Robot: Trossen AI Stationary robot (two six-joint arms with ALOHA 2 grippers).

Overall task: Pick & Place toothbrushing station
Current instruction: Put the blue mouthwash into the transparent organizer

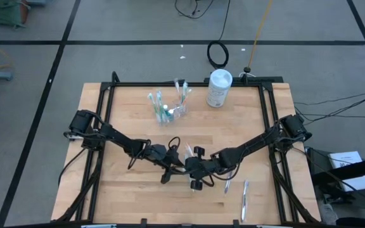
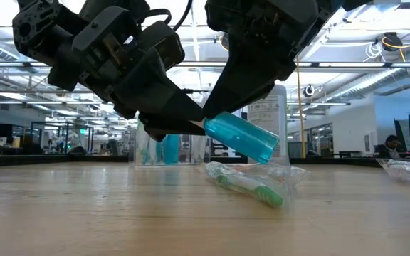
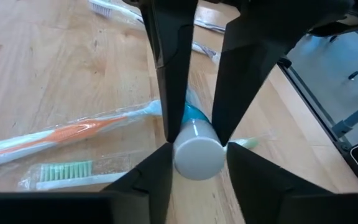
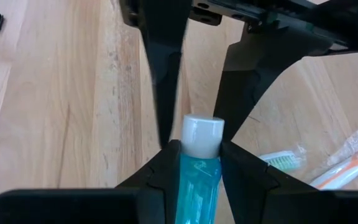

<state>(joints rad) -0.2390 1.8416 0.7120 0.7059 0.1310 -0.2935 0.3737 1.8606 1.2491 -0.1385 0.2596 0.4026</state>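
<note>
One blue tube (image 2: 240, 136) with a white cap (image 3: 197, 155), held in the air over the near-middle of the surface (image 1: 119, 196), tilted, cap end toward the left arm. Right pincer (image 4: 191, 152) is clamped on the tube's body just behind the cap. Left pincer (image 3: 197, 149) has its fingers on either side of the cap, touching or nearly so; can't tell if it is actually gripping. So the tube sits between both pincers, nose to nose.

Counts:
- 1 clear cup (image 1: 170, 113) at the far side, holding several toothbrushes; exact number not readable.
- 1 white canister (image 1: 218, 88) at the far edge, right of the cup.
- 2 wrapped toothbrushes under the tube: one green (image 2: 251, 186), one orange (image 3: 67, 134).
- 2 more wrapped toothbrushes (image 1: 244, 199) near the front right.
</note>
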